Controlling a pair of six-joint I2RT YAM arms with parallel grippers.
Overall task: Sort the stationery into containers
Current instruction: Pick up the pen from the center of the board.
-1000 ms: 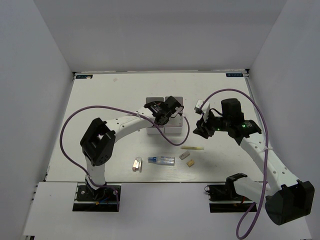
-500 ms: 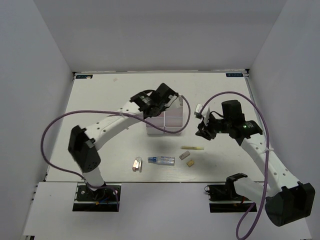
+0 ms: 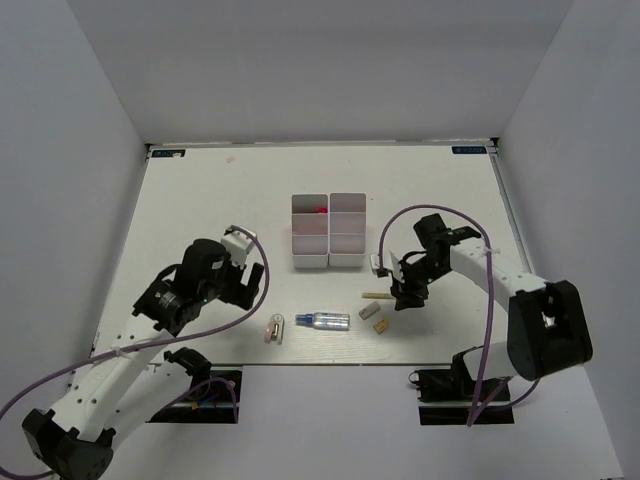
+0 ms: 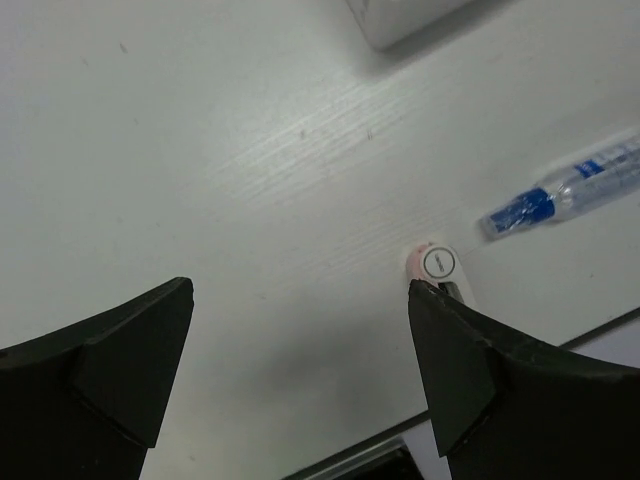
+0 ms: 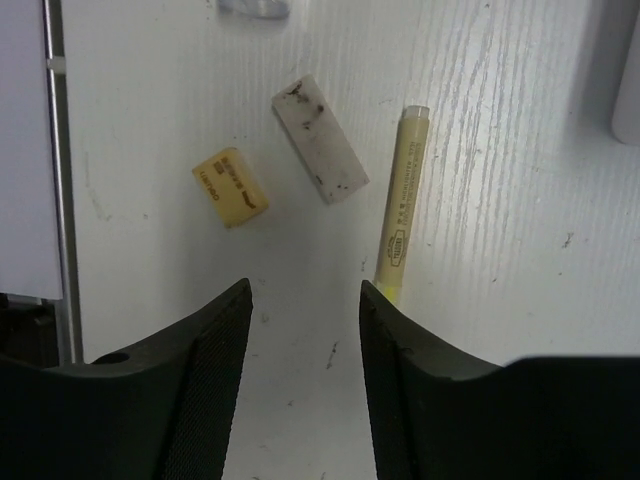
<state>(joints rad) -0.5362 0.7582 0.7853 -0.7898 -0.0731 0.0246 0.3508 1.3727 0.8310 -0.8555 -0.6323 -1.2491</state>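
Observation:
Two white three-compartment containers (image 3: 311, 245) (image 3: 346, 243) stand side by side mid-table; something red (image 3: 319, 209) lies in the left one's far compartment. Loose stationery lies nearer: a pink-and-white capsule (image 3: 273, 329) (image 4: 438, 263), a silver-blue tube (image 3: 323, 320) (image 4: 575, 185), a yellow stick (image 3: 381, 295) (image 5: 402, 205), a grey eraser (image 3: 368, 312) (image 5: 321, 140) and a yellow eraser (image 3: 381, 325) (image 5: 229, 187). My left gripper (image 3: 250, 295) (image 4: 298, 300) is wide open over bare table, the capsule just beyond its right finger. My right gripper (image 3: 402, 300) (image 5: 303, 300) is open at the stick's near end, empty.
The table's near edge (image 4: 560, 335) runs just below the capsule and tube. A purple cable (image 3: 420, 212) loops above the right arm. A container corner (image 4: 400, 15) shows at the top of the left wrist view.
My left arm has pulled back from the containers to the near left and its jaws have opened wide. My right arm has come down and toward the near edge, to the yellow stick and erasers.

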